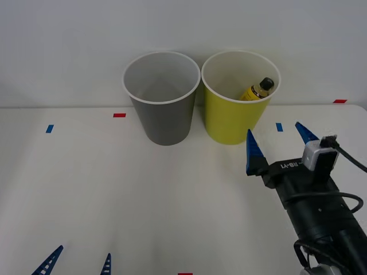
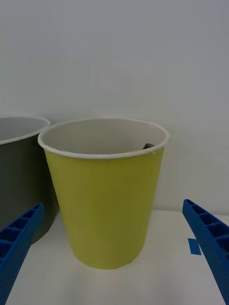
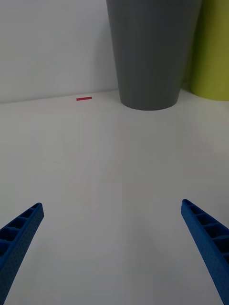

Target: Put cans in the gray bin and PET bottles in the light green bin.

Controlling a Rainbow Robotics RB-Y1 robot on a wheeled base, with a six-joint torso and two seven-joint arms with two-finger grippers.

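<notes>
Nearest you, the left claw (image 1: pixel 77 262) sits low at the near left edge of the white bench (image 1: pixel 86 189), its blue fingers (image 3: pixel 19 238) spread wide with nothing between them. Ahead of it you have a broad bare stretch of bench running up to the bins, with a small red tape mark at the near edge (image 1: pixel 184 274) in the middle.

On the right, your right arm (image 1: pixel 321 217) reaches forward from the near right corner, angled up and toward the far left, with cables looping beside it. The right claw (image 1: pixel 278 143) is raised just in front of the light green bin (image 1: pixel 235 123), its fingers (image 2: pixel 210 243) spread apart and holding nothing. In the right wrist view the bin stands framed between them, with bare bench on either side of its base. A blue tape mark (image 1: pixel 279 126) lies on the bench just right of that bin.

Farther back, the gray bin (image 1: pixel 163 117) and the light green bin stand upright side by side near the far edge of the bench, rims almost touching, gray on the left. The PET bottle (image 1: pixel 257 90) lies tilted inside the light green bin, its black cap up against the right wall.

Beyond that, a red mark (image 1: pixel 119 115) and a blue mark (image 1: pixel 49 128) sit left of the gray bin, another red mark (image 1: pixel 340 101) at the far right, and the pale wall (image 1: pixel 69 46) closes off the bench behind the bins.
</notes>
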